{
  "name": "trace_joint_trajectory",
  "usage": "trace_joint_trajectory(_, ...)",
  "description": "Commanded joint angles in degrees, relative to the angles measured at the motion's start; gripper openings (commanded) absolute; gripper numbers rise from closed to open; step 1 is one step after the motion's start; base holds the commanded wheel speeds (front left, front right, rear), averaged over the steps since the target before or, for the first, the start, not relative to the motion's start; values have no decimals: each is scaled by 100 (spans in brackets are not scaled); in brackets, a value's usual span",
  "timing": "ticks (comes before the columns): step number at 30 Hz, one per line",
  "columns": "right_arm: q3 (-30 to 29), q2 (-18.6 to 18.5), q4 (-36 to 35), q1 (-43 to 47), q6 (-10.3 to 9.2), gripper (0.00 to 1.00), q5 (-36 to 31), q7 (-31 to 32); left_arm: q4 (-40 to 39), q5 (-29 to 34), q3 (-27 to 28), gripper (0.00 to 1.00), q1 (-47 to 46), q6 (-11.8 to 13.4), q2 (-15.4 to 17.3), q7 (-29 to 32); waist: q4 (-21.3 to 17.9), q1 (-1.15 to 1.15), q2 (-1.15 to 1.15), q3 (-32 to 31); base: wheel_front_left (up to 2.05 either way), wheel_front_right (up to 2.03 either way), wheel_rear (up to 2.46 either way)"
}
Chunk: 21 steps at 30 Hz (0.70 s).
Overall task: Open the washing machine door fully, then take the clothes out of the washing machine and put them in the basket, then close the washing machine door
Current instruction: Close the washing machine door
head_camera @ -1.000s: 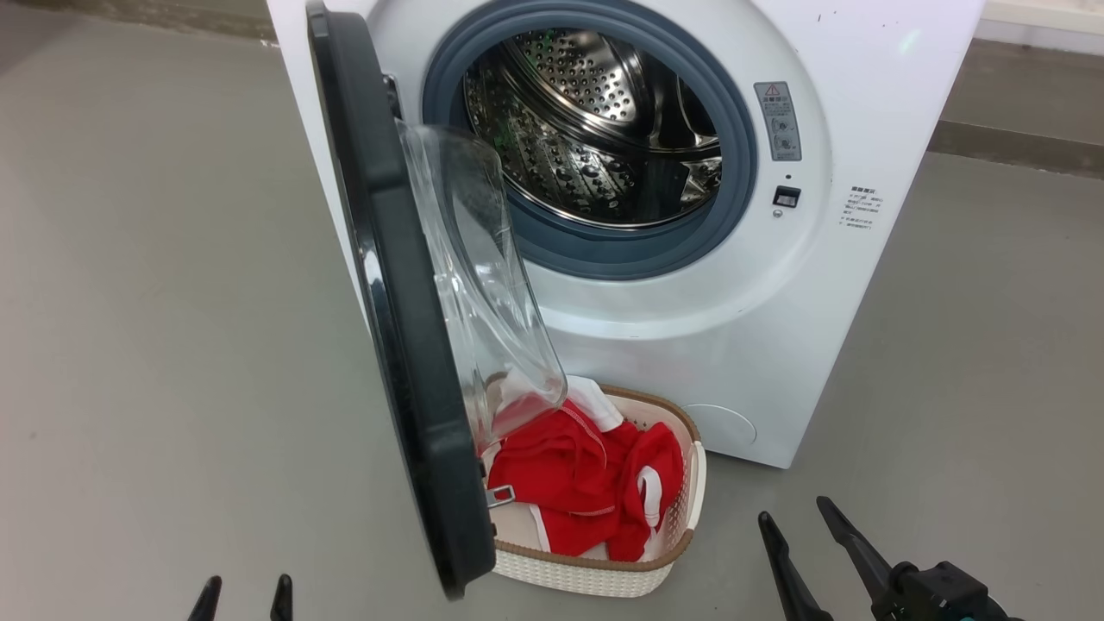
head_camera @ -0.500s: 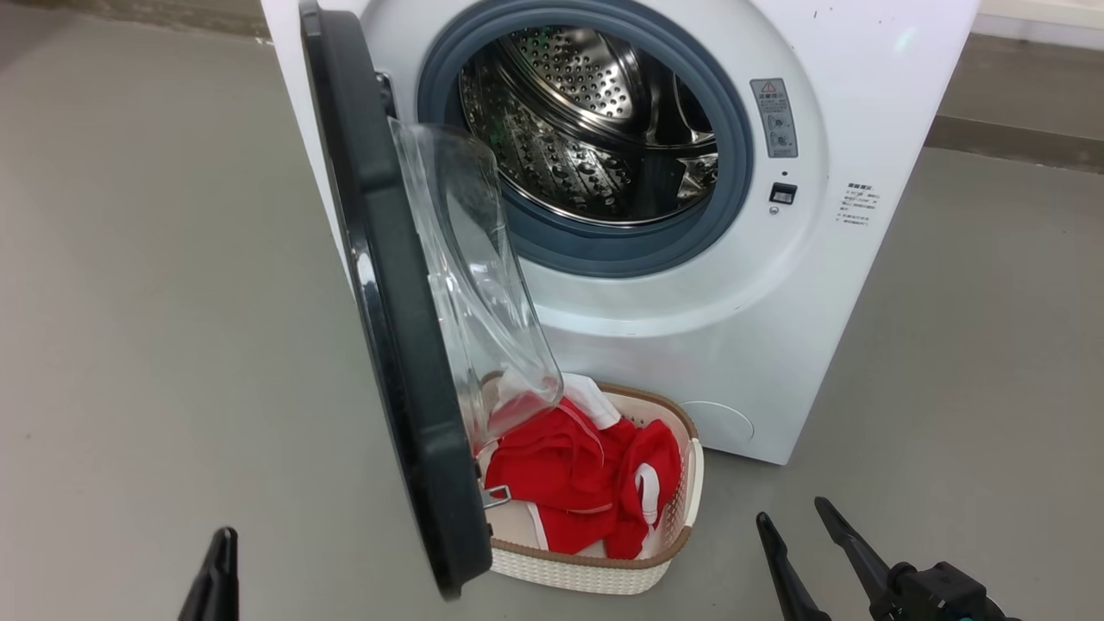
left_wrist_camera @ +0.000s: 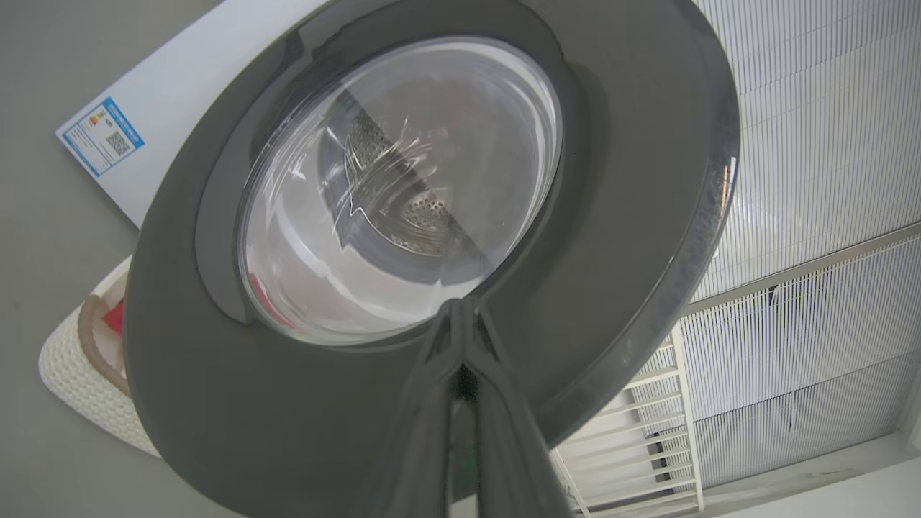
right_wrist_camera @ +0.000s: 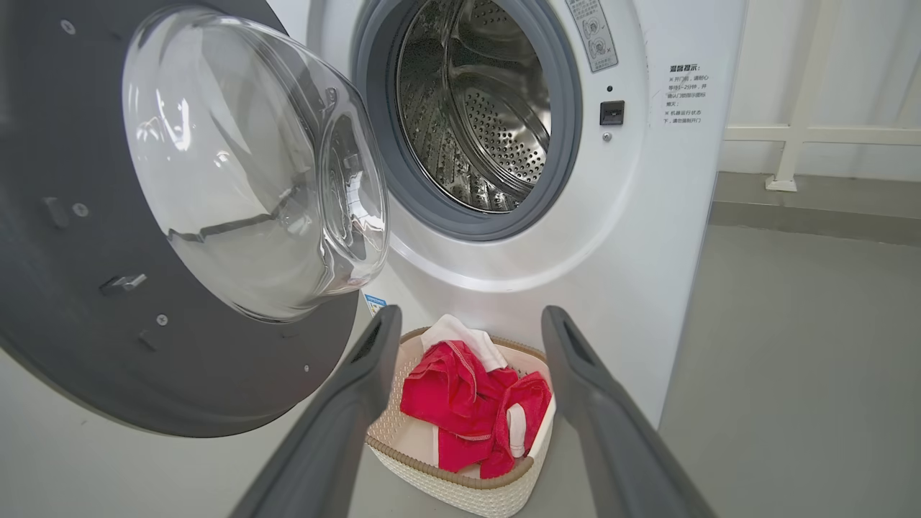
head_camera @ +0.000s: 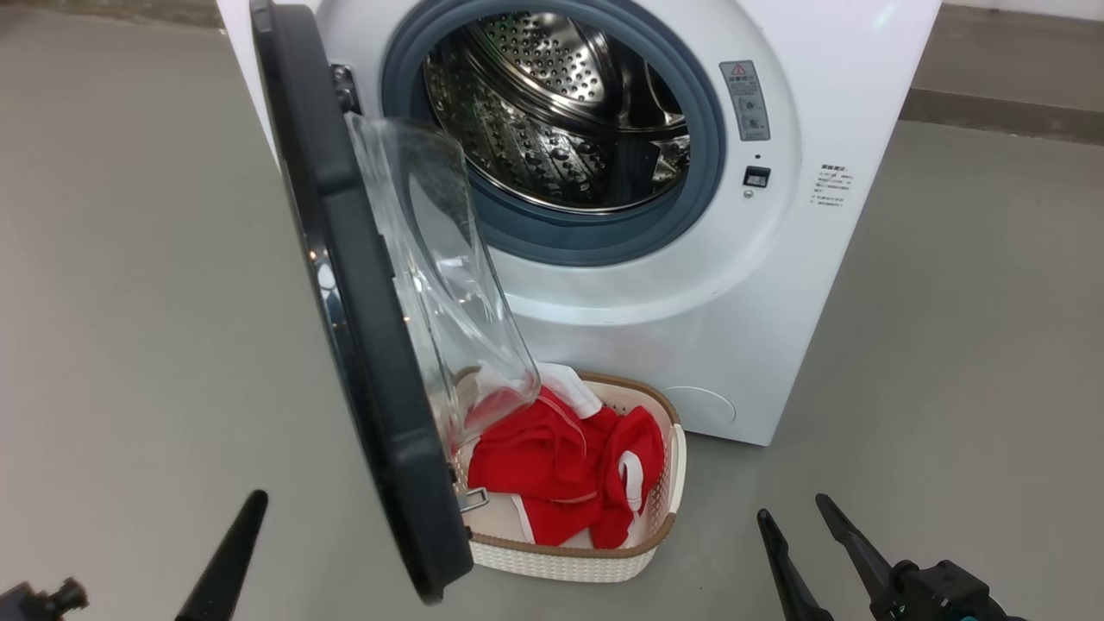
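A: Now, the washing machine door (head_camera: 354,285) stands open on the left, with the steel drum (head_camera: 552,112) of the washing machine (head_camera: 828,78) showing.
B: And the clothes (head_camera: 552,466)?
A: Red heap in the basket (head_camera: 561,565), near, at the machine's foot. Left gripper (left_wrist_camera: 460,308) has its 2 fingers pressed together, facing the door's outer side; right gripper (right_wrist_camera: 471,316) is spread wide.

White front-loading washing machine (head_camera: 776,285), steel drum apparently empty, black-rimmed washing machine door (head_camera: 362,345) swung wide open, red clothes (head_camera: 552,466) with white trim heaped in cream basket (head_camera: 561,561) beneath the door's glass bowl.
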Motion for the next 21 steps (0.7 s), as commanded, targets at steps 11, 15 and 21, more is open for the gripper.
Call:
trace_joint_trajectory(11,80,-47,-164,-302,42,100,-41,-37,-258,-798,723,0,-496,-32,76,2002,-295,0,0,266,0,0,0)
trace_joint_trajectory(15,73,-47,-175,-361,42,100,-61,-37,-179,-616,755,0,-678,-32,-163,2300,-426,0,0,358,0,0,0)
trace_joint_trajectory(21,43,-47,-183,-462,42,100,-70,-37,-188,-426,755,0,-928,-32,-484,2642,-671,0,0,502,0,0,0)
